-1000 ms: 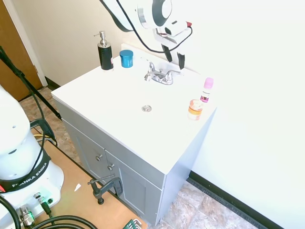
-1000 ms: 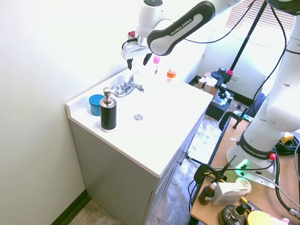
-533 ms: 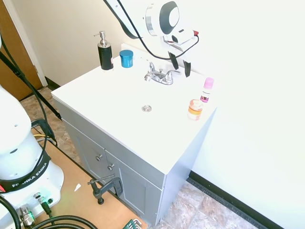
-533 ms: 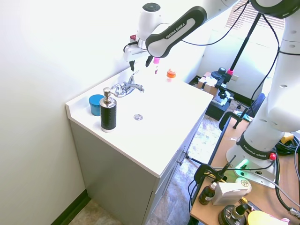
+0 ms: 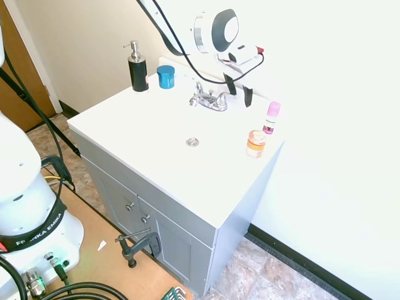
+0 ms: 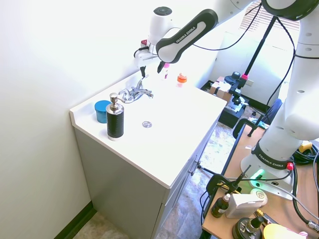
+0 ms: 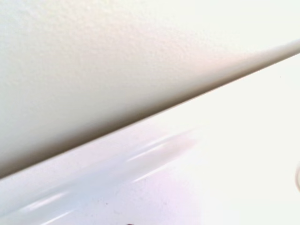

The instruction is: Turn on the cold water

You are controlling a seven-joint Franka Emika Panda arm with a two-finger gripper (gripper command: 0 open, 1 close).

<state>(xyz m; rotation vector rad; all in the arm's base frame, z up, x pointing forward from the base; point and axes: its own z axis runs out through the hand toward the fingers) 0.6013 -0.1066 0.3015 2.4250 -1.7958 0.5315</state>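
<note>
The small chrome faucet [image 5: 209,100] [image 6: 133,93] stands at the back of the white vanity top [image 5: 144,125]. Its right-hand lever [image 5: 224,96] [image 6: 143,89], the cold water tap, points toward the wall side. No water shows. My gripper [image 5: 239,91] [image 6: 151,70] is open, fingers pointing down, just above and slightly right of that lever. One dark finger [image 5: 230,84] hangs close over the lever's tip without a visible touch. The wrist view shows only the wall [image 7: 117,56] and the white back edge of the top [image 7: 140,187], blurred.
A black soap dispenser [image 5: 137,69] [image 6: 115,119] and a blue jar [image 5: 165,76] [image 6: 102,110] stand left of the faucet. A pink-capped bottle [image 5: 272,117] and an orange jar [image 5: 255,143] [image 6: 182,78] stand at the right. The drain [image 5: 192,142] lies mid-top.
My gripper has moved right along the wall and a little lower, from above the faucet to just right of the right-hand lever. It stays open.
</note>
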